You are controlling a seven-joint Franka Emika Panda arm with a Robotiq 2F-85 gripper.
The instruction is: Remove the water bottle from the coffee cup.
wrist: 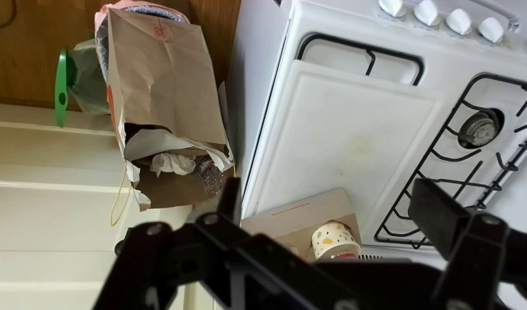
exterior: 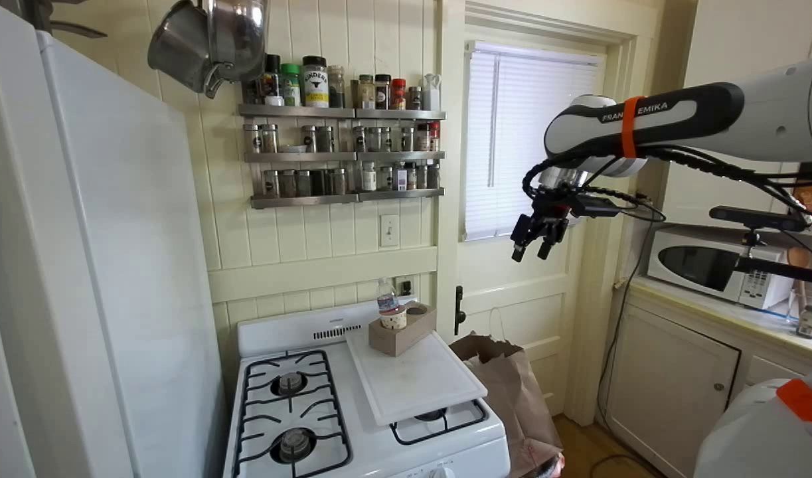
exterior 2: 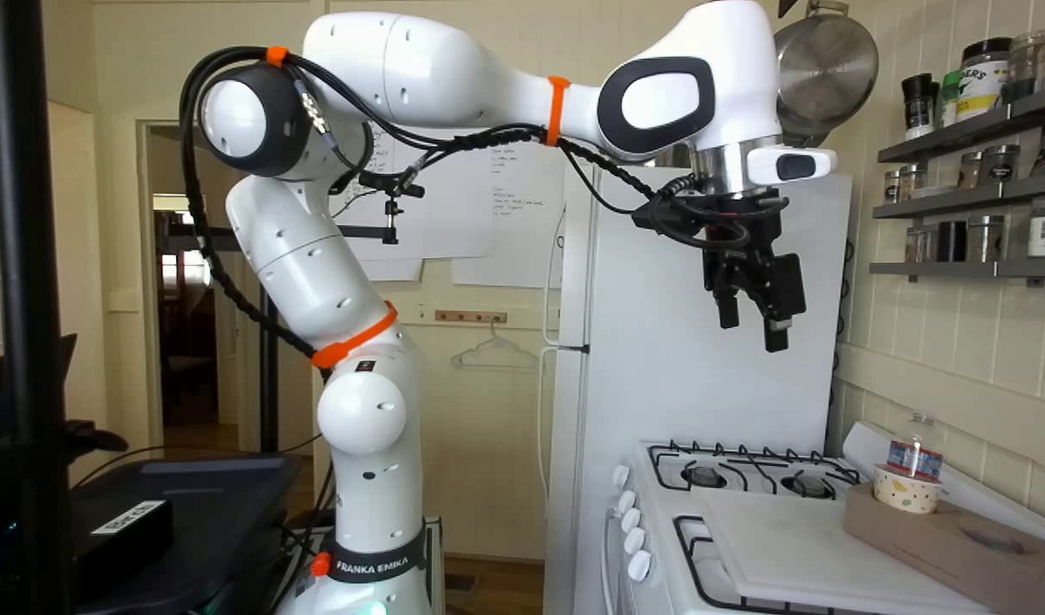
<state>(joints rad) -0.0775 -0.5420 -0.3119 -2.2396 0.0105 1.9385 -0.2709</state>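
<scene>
A kitchen: a gas stove (exterior: 372, 443) beside a white refrigerator (exterior: 127, 265).
Spice jars (exterior: 375, 139) line three tiers of wall shelves (exterior: 302, 157), metal pots (exterior: 180, 50) hang near the shelves' end, and a microwave (exterior: 701, 269) stands near a corner of the counter (exterior: 704, 304).

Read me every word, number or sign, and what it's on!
"FRANKA EMIKA": robot's base.
"FRAN... EMIKA": robot's arm, orange band hiding letters.
"KINDERS": shelf jar.
Too small or blurred: writing on the water bottle, other jars, stove, microwave, wall papers, cardboard box, black box, paper bag.
</scene>
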